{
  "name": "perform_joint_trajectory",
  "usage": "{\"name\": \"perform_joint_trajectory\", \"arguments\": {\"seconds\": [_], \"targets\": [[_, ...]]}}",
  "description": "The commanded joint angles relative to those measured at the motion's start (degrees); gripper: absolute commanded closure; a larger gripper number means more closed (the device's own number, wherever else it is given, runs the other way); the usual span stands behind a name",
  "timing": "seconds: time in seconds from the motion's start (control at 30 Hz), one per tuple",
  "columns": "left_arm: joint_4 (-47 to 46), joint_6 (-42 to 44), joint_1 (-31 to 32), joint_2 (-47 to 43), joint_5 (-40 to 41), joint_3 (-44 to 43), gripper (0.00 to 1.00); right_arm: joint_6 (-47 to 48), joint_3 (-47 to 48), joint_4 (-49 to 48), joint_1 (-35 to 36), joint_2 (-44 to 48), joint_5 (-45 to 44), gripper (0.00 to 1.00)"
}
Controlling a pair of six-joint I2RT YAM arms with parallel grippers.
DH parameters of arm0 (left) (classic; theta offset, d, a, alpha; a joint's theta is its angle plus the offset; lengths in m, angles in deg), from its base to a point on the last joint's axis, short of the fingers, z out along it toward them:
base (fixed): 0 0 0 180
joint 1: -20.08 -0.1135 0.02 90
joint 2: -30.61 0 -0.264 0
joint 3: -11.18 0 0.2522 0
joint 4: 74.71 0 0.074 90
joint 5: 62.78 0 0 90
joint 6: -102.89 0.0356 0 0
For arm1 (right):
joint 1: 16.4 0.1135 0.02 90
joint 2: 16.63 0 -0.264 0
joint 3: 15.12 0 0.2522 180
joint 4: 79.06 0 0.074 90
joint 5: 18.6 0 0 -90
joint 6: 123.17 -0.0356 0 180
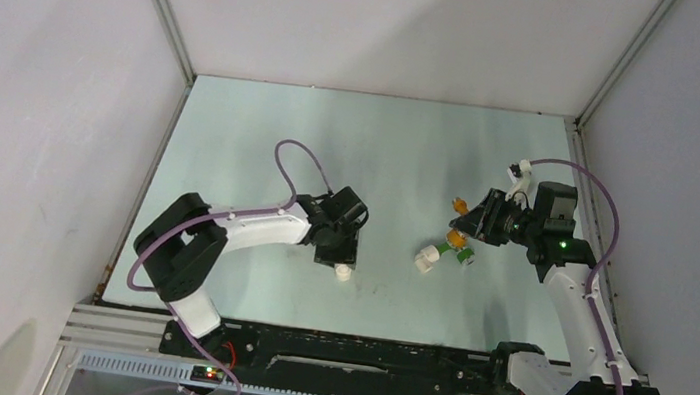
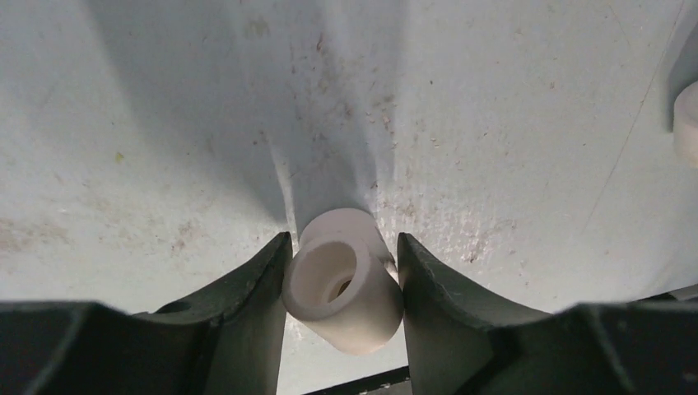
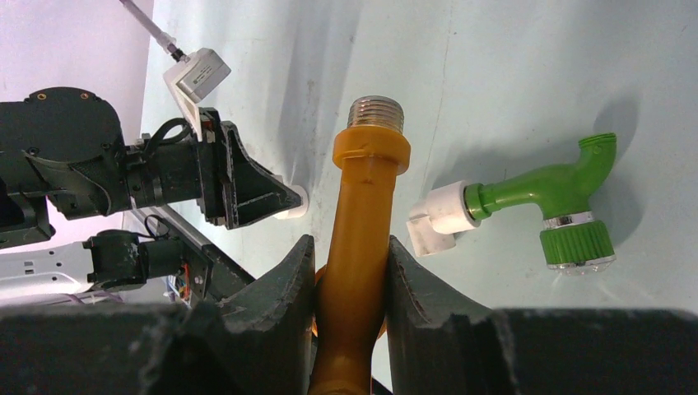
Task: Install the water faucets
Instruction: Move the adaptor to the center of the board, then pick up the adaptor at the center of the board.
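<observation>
Left jaws clasp a white fitting (image 2: 342, 288); right jaws grip the orange faucet (image 3: 362, 239) (unjoined); green faucet (image 3: 547, 189) already carries a second fitting (image 3: 440, 218).

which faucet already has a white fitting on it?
The green faucet, lying on the table: its stem ends in a white fitting. The orange faucet, held in the right gripper, shows bare thread.

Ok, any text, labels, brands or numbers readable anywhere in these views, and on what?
None: no words, numbers or signs can be read in any view.
The orange faucet, green faucet, white fitting and table carry no print.
The small white module shows no legible marking.
</observation>
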Motion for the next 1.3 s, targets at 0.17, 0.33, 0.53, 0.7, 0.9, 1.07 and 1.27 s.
{"name": "perform_joint_trajectory", "arguments": {"seconds": [0.17,0.33,0.53,0.7,0.9,1.07,1.27], "targets": [[7.65,21.97,1.43,2.48,1.36,-7.32,0.56,0.14,0.25,-1.85,0.37,0.23,1.69,1.00],[8.45,31.08,1.58,0.16,1.11,-7.38,0.20,0.41,0.25,-1.45,0.46,0.14,1.69,1.00],[8.37,28.55,1.66,-3.62,2.94,-7.75,0.00,0.30,0.25,-1.41,0.59,0.13,1.62,1.00],[9.03,14.81,1.63,-4.88,4.32,-8.51,0.01,0.09,0.25,-1.78,0.92,-0.12,1.60,1.00],[8.99,8.64,1.60,-0.77,6.35,-8.38,0.17,-0.51,0.25,-2.47,1.40,-0.39,1.69,1.00],[9.27,8.70,1.63,2.75,7.72,-8.95,0.31,-0.43,0.25,-2.38,1.52,-0.47,1.86,1.00],[8.39,9.44,1.90,4.74,7.68,-8.38,0.59,-0.52,0.25,-2.55,1.72,-0.51,2.09,1.00]]}}
